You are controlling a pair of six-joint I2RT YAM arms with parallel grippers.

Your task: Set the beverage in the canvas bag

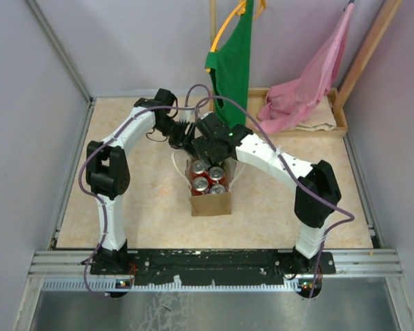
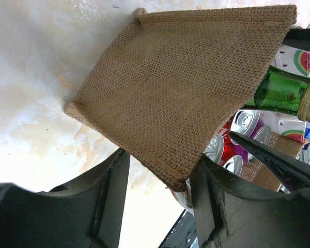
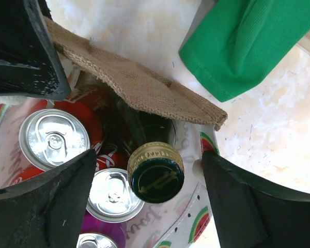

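Observation:
The canvas bag stands mid-table, with tan burlap end panels and white sides printed with watermelons. Several red and purple cans stand inside it. A green glass bottle with a gold cap leans in the bag's far end beside the cans; it also shows in the left wrist view. My right gripper is open above the cap, with both fingers clear of it. My left gripper is open astride the far burlap panel's top corner, and one of its fingers reaches into the right wrist view.
A green cloth hangs just behind the bag and shows in the right wrist view. A pink cloth drapes over a wooden tray at the back right. Grey walls close in the left and right sides.

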